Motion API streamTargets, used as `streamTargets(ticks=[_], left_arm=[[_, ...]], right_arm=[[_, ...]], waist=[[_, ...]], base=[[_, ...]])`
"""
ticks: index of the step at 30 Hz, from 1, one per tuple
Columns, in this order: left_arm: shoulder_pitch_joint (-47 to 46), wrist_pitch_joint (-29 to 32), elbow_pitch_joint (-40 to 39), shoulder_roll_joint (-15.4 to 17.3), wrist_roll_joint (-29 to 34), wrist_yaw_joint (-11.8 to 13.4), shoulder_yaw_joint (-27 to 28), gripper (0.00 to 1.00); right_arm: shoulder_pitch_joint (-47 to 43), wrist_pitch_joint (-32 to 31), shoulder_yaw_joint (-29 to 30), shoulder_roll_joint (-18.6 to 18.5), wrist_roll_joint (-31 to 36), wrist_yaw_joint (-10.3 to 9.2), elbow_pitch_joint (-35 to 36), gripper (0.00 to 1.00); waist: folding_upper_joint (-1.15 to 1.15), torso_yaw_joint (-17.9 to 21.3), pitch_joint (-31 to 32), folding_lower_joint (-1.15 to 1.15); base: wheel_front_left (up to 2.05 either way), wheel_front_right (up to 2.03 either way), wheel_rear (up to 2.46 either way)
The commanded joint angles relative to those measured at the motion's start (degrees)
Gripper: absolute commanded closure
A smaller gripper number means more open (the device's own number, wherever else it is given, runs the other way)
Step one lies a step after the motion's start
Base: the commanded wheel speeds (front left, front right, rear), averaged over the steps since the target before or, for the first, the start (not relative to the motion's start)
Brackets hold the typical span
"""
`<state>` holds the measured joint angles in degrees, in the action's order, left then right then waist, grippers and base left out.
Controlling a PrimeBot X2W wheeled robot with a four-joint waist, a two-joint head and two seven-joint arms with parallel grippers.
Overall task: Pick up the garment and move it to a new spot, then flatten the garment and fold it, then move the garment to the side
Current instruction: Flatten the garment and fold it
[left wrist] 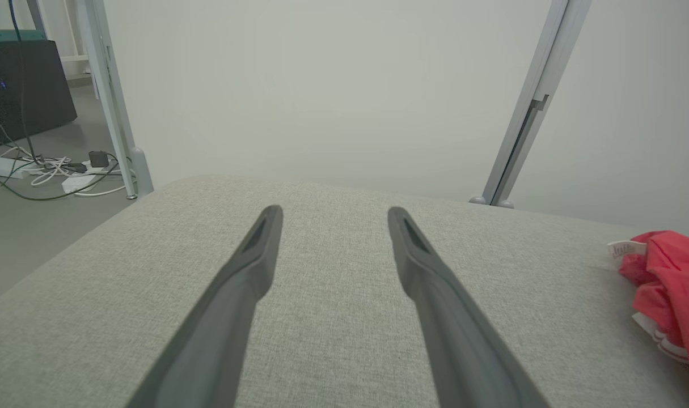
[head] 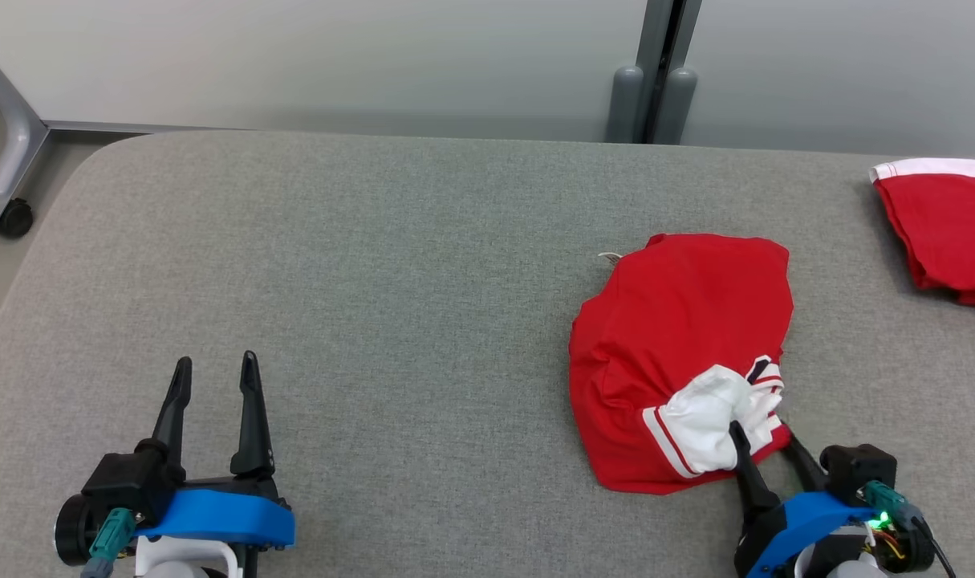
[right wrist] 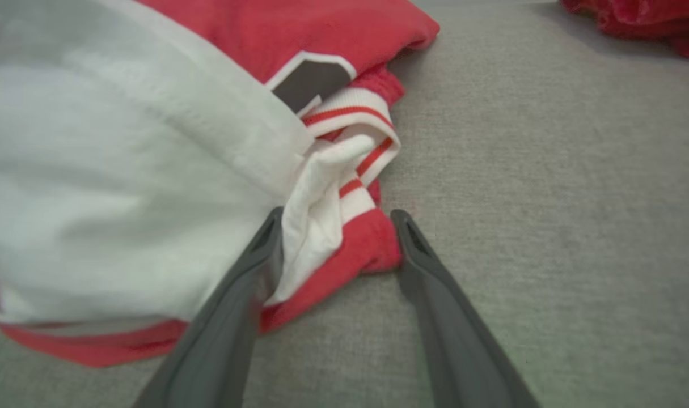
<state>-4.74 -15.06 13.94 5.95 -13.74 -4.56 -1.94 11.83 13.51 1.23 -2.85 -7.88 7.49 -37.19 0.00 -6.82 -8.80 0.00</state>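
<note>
The left pincer [head: 216, 359] is raised, fingers spread; right pincer [right wrist: 337, 215] likewise spread.

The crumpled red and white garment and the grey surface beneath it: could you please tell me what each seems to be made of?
The garment looks like soft matte knit cloth, likely cotton or jersey: it crumples into folds and has ribbed striped trim. The surface looks like woven grey upholstery fabric, matte, with a fine visible weave.

1. The garment [head: 680, 321] lies on the worktop [head: 375, 281], right of centre.
2. A second garment [head: 948, 233] lies at the far right edge.
3. The left pincer [head: 217, 359] is near left.
4. The right pincer [head: 758, 431] straddles the garment's near corner.
</note>
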Motion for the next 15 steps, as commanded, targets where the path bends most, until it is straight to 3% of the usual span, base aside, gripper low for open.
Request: streamTargets(ticks=[1,9,15], left_arm=[[-0.57,-0.16,0.2,-0.12,0.28,-0.16,0.46,0.0],[-1.17,-0.16,1.02,-0.7,0.74,-0.83,0.94,0.0],[-1.95,-0.15,1.36,-1.31,1.1,-1.3,0.85,0.0]], right_arm=[[1.07,0.37,-0.55,-0.09,-0.32,0.01,-1.05,1.0],[6.45,1.63,-4.36,-0.07,-1.48,0.01,1.56,1.0],[14.72,1.76,-11.83,-0.07,-4.05,0.01,4.35,1.0]], waist=[[0.0,-0.05,0.02,0.0],[0.0,-0.51,0.4,0.0],[0.0,-2.82,0.7,0.0]], base=[[0.0,0.0,0.0],[0.0,0.0,0.0],[0.0,0.0,0.0]])
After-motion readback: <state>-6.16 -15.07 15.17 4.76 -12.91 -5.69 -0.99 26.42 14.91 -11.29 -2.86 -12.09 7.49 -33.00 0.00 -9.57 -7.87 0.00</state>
